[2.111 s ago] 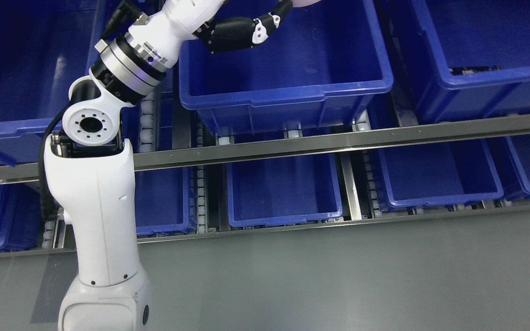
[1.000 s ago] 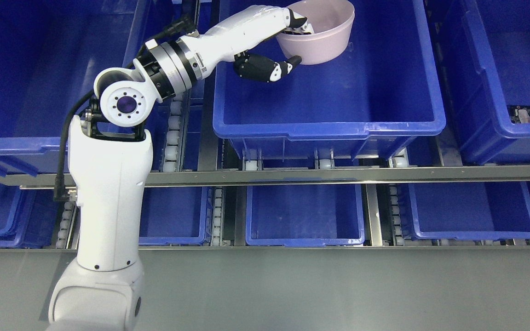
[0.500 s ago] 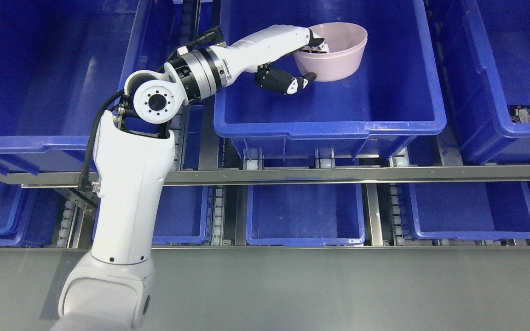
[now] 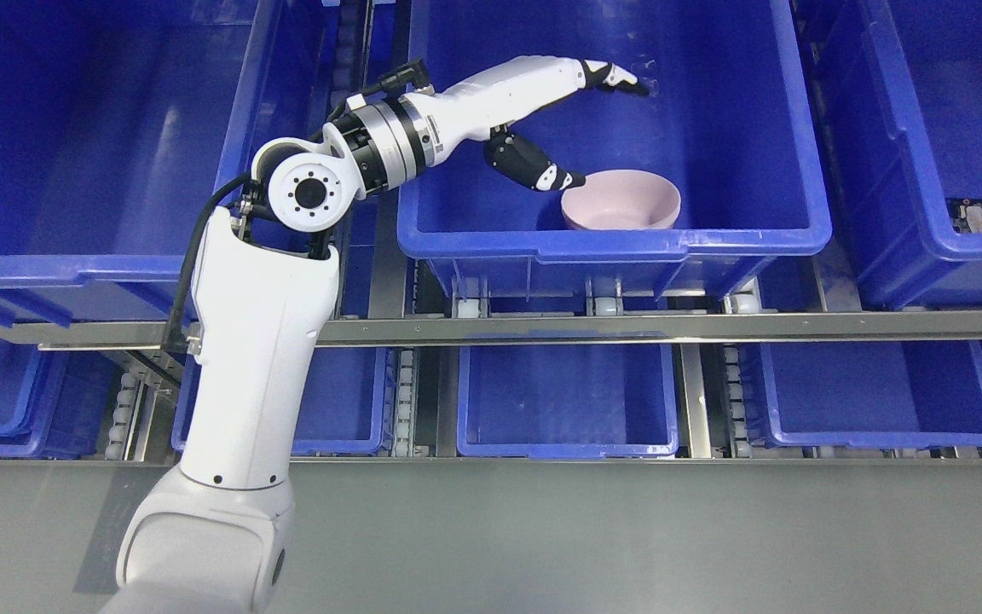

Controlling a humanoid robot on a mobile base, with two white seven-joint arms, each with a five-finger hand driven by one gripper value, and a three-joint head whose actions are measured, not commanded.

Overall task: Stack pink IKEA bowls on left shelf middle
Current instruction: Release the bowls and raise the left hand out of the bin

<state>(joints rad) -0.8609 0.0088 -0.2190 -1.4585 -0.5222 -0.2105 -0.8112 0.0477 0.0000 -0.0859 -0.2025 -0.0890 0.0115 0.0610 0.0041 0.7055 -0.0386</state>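
The bowl [image 4: 620,199] sat upright in the bin [image 4: 610,241], hard against the near wall and below the thumb [image 4: 542,170] of the left hand [image 4: 572,119], whose tip lay just beside the bowl's left rim; whether the two touched could not be told. The hand was released, its fingers [image 4: 619,78] stretched out straight and holding nothing, pointing toward the right wall of the bin, well beyond the bowl. No second bowl showed anywhere in the bin, so this one looked to be the base of a stack, not yet a stack. The right hand did not show. The nearest risk, by my judgement, lay at the thumb: if the arm drew back toward the robot without lifting first, the thumb could catch the rim and tip the bowl or drag it along the wall. A light plastic bowl would slide easily on the smooth bin floor, so even a brush might leave it askew for the next one. The forearm [image 4: 491,94] crossed the bin's left wall, and a low or sideways withdrawal could knock that wall and jolt the bin on its rollers [image 4: 461,304], shifting the bowl. Farther out, the extended fingers hung over the floor beyond the bowl, clear of the walls, and seemed to threaten little unless the wrist swung right.
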